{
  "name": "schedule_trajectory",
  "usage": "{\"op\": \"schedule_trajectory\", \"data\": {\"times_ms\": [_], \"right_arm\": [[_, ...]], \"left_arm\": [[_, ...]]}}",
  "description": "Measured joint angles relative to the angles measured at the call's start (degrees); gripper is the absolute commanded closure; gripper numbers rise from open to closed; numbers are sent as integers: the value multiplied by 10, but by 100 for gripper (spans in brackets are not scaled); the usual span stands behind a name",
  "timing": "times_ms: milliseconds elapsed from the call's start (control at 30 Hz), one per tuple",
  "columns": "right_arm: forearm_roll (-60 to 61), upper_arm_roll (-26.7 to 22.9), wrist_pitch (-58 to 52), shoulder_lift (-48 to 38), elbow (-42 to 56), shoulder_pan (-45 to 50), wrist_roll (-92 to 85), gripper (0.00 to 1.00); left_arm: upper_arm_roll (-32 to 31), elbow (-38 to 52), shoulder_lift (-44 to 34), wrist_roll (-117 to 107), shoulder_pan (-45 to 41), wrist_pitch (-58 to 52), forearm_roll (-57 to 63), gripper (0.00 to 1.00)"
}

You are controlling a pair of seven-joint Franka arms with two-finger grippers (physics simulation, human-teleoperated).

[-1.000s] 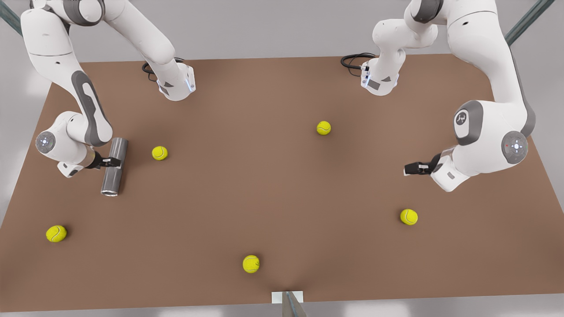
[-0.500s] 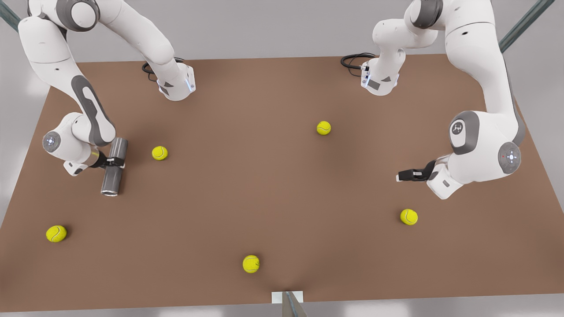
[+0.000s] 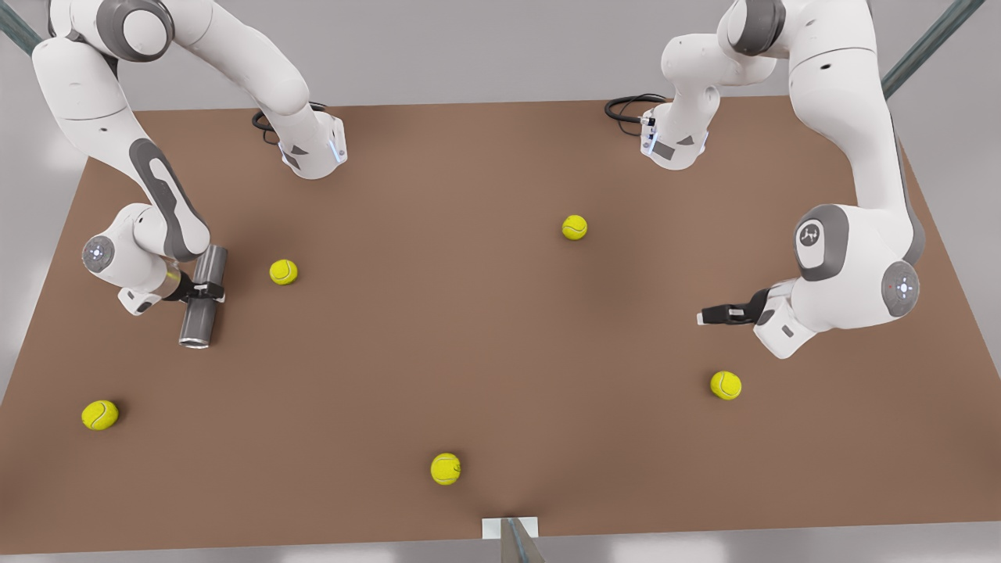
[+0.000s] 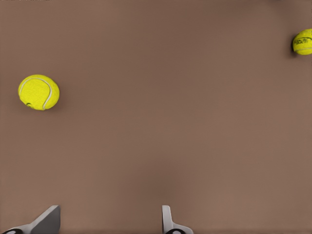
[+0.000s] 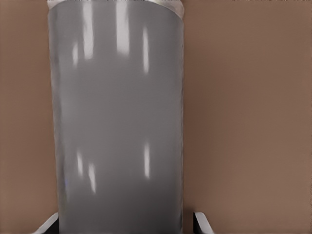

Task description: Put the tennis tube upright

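One right gripper (image 3: 209,292) straddles the lying tennis tube (image 3: 201,297).

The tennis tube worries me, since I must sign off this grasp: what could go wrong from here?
1. The right gripper straddles the tennis tube near mid-length as it lies flat on the table; tipping it up could let the smooth shell slip or swivel in the jaws.
2. The nearest tennis ball might be knocked as the tube swings.
The left gripper waits open, away from the tube.
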Motion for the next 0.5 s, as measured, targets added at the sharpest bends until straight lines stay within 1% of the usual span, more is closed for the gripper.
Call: {"op": "schedule_trajectory", "data": {"times_ms": [67,100,500], "right_arm": [[-3,0,1,-1,0,0,0,27],[-3,0,1,-1,0,0,0,28],[-1,0,0,-5,-1,-1,-3,28]], "left_arm": [[0,0,0,0,0,0,0,1],[0,0,0,0,0,0,0,1],[0,0,0,0,0,0,1,1]]}}
